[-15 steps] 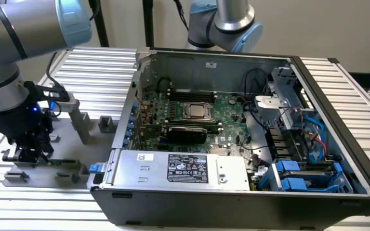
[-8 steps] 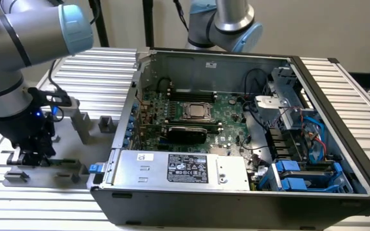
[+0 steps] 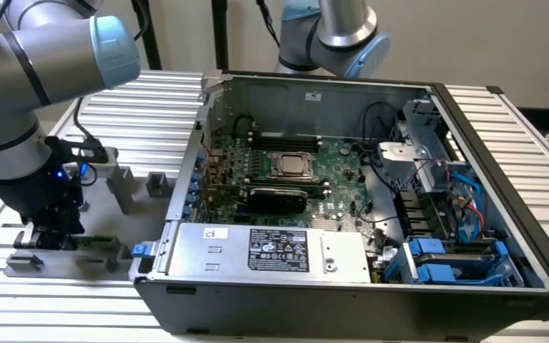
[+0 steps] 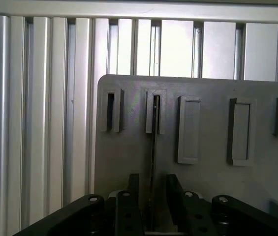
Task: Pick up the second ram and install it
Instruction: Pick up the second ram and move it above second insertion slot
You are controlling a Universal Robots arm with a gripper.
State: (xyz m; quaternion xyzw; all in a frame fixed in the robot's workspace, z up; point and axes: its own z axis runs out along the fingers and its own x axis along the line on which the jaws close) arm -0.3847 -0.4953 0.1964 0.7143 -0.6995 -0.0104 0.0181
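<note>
The second ram (image 4: 154, 142) stands on its edge in a slotted grey holder (image 4: 156, 113) on the grey fixture plate (image 4: 129, 162), and in the wrist view it is a thin dark line. My gripper (image 4: 152, 196) is open, with one black finger (image 4: 133, 189) on each side of the stick and a gap left on both. At the exterior view's left, the gripper (image 3: 51, 239) is low over the fixture (image 3: 112, 207), and a bit of the green stick (image 3: 95, 241) pokes out beside it.
An open computer case (image 3: 503, 179) lies to the exterior view's right of the fixture, with the motherboard, silver CPU (image 3: 294, 166), black memory slots (image 3: 284, 137) and power supply (image 3: 274, 250). Other grey holders (image 4: 189, 130) stand on the plate. A second robot arm (image 3: 342, 36) stands behind the case.
</note>
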